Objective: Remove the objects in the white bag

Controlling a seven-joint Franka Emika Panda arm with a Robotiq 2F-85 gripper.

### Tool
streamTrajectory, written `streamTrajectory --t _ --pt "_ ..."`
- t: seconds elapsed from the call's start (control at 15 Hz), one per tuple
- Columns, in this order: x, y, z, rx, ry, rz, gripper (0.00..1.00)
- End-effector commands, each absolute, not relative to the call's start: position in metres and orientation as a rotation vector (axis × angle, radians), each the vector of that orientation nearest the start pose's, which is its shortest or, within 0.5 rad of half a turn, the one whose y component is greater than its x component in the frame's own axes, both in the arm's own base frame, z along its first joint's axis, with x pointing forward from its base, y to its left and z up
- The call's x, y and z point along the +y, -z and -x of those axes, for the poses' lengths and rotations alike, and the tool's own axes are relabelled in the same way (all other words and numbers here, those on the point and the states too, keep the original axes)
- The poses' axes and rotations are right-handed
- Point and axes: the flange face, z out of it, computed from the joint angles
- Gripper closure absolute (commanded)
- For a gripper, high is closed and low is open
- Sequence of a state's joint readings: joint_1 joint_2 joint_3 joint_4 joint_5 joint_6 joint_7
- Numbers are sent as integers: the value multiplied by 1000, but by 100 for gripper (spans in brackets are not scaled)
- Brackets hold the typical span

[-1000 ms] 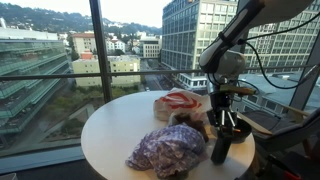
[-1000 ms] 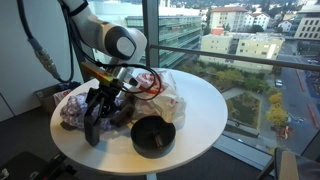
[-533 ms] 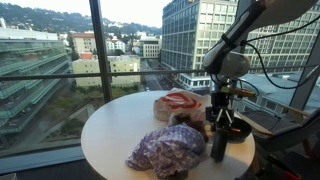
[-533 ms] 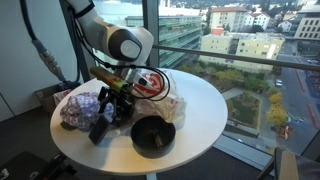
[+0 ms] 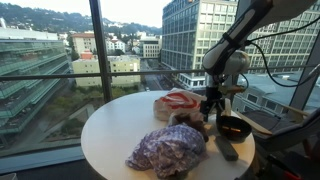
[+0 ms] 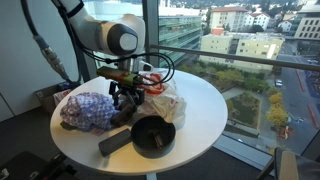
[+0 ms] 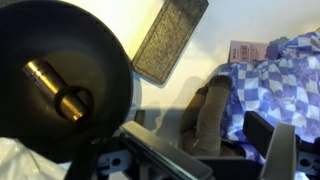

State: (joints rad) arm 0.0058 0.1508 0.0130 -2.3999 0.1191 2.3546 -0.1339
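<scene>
White bag with red print [image 6: 168, 97] sits partly hidden behind the gripper [image 6: 125, 101], whose jaws stand wide and empty around a blurred brown lump [image 7: 207, 118].

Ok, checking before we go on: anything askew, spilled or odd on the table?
Only mildly: a dark flat block lies slanted beside the black bowl, one end close to the table edge. Nothing looks spilled or damaged.

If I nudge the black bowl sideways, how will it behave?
The black bowl looks rigid and sits flat on the table, so it would probably slide rather than tip. The small brass cylinder lying loose inside may well roll about.
</scene>
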Motion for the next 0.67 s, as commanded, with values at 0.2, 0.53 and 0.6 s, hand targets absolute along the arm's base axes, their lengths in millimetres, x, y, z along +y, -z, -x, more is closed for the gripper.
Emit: streamTrajectory --t 0.2,0.53,0.6 --pt "42 -284 -493 -229 -48 3072 0" --pt "42 -279 -495 -212 -70 3062 0" --pt "42 -278 -494 -211 -76 3062 0"
